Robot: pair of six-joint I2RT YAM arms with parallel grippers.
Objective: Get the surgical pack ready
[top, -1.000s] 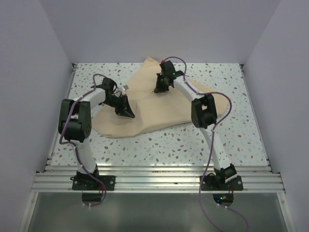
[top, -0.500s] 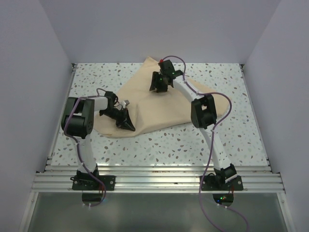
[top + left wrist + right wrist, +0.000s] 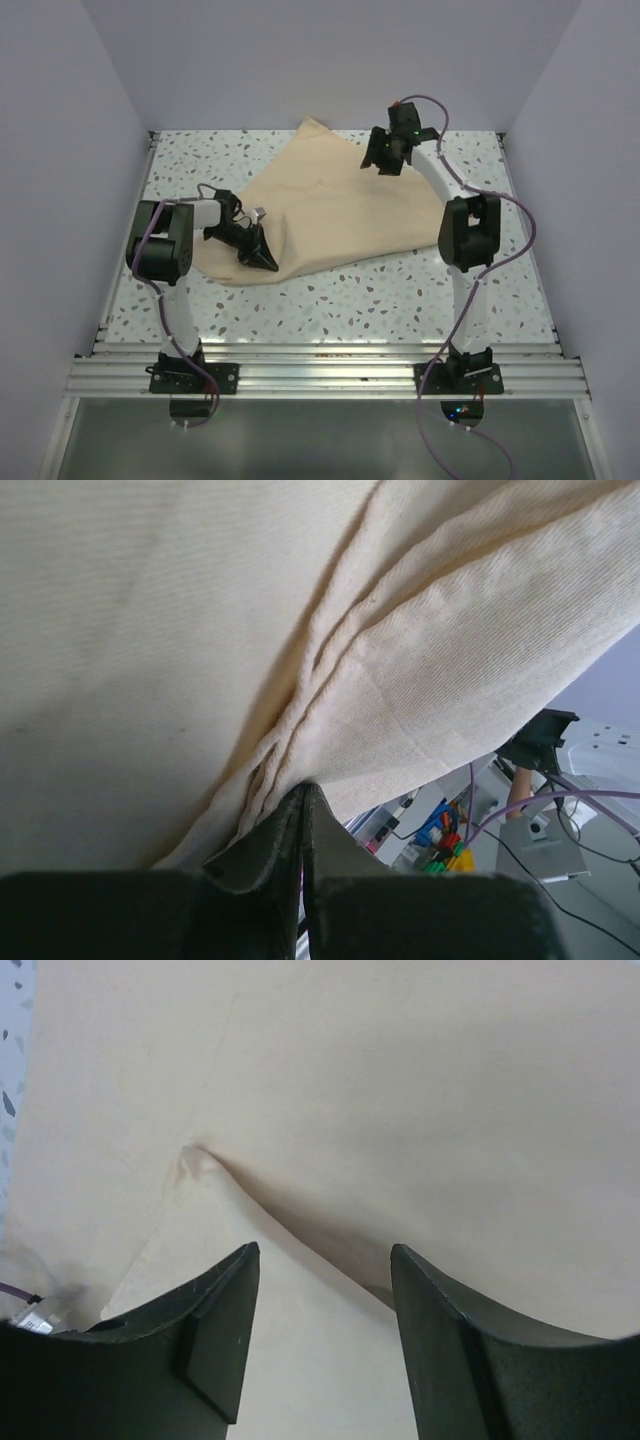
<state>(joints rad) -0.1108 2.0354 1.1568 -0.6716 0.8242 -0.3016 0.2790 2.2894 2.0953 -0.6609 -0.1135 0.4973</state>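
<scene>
Gripping a gathered fold of the wrap sheet (image 3: 330, 215), spread mid-worktop (image 3: 400, 290) toward the far edge, in clenched left fingers (image 3: 305, 825); hovering released, empty right fingers (image 3: 385, 160) over its far-right part; best drawn slowly, low, with even tension.

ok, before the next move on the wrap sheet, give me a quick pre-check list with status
1. left gripper grip: ok. Its fingers are shut on a bunched fold at the near-left edge of the wrap sheet.
2. right gripper free: ok. Its fingers are open with nothing between them, over the sheet's far-right part.
3. Sheet lying flat: not ok. A ridge and creases show below the right gripper, and the cloth is gathered at the left grip.
4. Arms clear of each other: ok. They are at opposite sides of the sheet.
5. Pack contents located: cannot tell. None is visible in any view.
</scene>
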